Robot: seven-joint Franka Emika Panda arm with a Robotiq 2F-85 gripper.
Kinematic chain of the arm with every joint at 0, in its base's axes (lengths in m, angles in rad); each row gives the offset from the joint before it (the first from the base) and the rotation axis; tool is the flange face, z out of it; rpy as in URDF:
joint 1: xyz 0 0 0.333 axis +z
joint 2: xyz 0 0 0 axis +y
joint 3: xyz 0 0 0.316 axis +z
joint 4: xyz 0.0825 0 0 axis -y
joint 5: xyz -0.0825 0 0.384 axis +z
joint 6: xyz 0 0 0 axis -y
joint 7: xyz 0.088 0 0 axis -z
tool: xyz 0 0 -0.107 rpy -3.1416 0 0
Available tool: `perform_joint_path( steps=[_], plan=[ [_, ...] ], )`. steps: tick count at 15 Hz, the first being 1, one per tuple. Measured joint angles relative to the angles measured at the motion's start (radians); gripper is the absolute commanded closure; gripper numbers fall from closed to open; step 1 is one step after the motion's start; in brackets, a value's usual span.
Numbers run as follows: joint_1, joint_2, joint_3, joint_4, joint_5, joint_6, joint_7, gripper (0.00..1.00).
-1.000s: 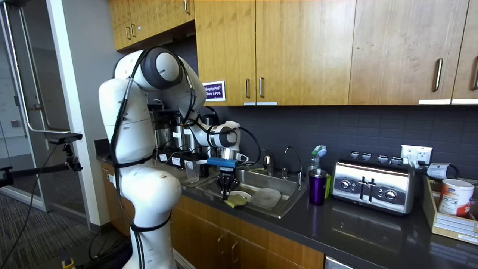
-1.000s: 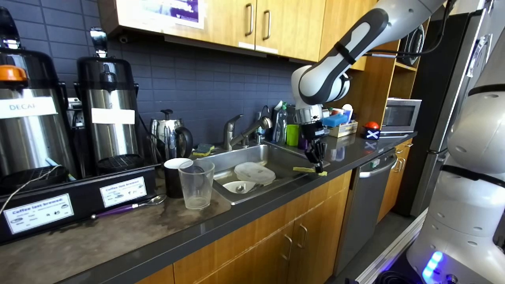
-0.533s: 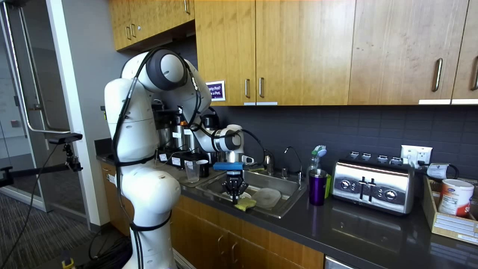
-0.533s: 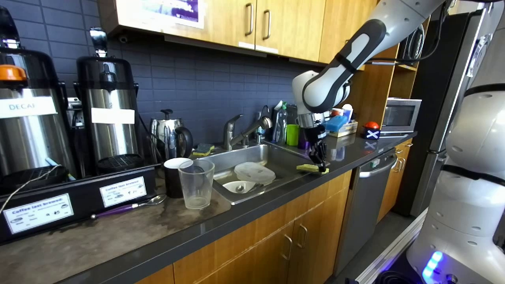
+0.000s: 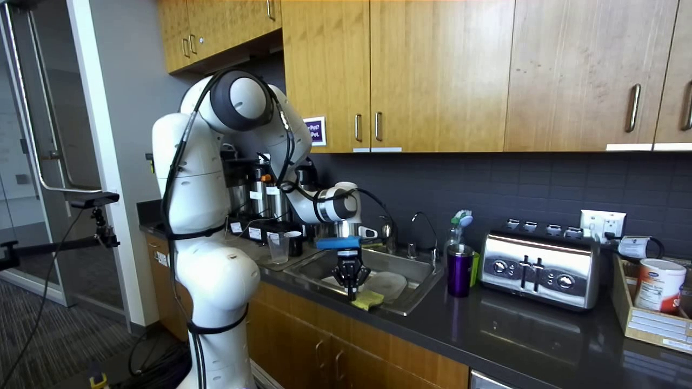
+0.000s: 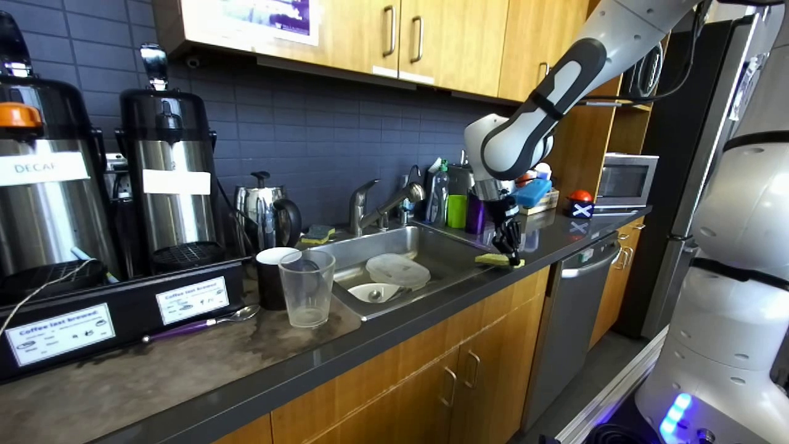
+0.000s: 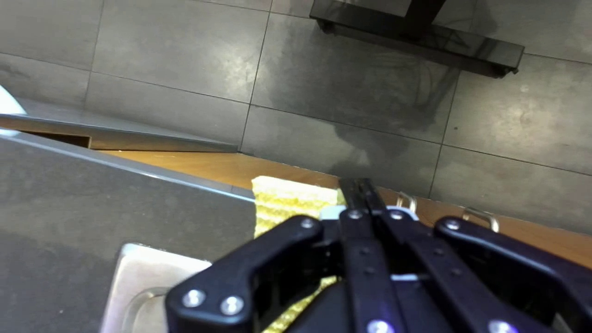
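Note:
A yellow sponge [image 5: 368,300] lies on the front strip of the counter, by the sink's front edge. It also shows in an exterior view [image 6: 491,259] and in the wrist view [image 7: 291,196]. My gripper [image 5: 352,296] points down right at the sponge; it is also in an exterior view [image 6: 515,262]. In the wrist view my gripper [image 7: 360,189] has its two fingers together with no sponge seen between them. The sponge sits beside the fingers, on their left in that view, and appears to touch them. Part of the sponge is hidden behind the gripper.
The metal sink [image 6: 350,301] holds a translucent container [image 6: 397,271] and a white bowl [image 6: 373,291]. A faucet [image 6: 394,203] rises behind it. A purple tumbler [image 5: 459,273] and a toaster [image 5: 538,270] stand along the counter. A clear cup [image 6: 308,290] stands on the counter by the coffee urns.
My gripper has moved along the counter's front edge toward the toaster side. The sponge has slid the same way with it. The gripper looks shut throughout.

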Motion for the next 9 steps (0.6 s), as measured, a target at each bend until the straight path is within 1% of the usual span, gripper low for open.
perform_joint_path(
  steps=[2,5,9],
  plan=[
    [-0.01,0.0,-0.008,-0.001,-0.027,-0.001,0.019,0.99],
    [-0.014,0.0,-0.014,-0.001,-0.036,0.0,0.029,0.99],
    [0.005,0.002,0.005,0.0,-0.032,0.016,0.029,0.99]
  ],
)
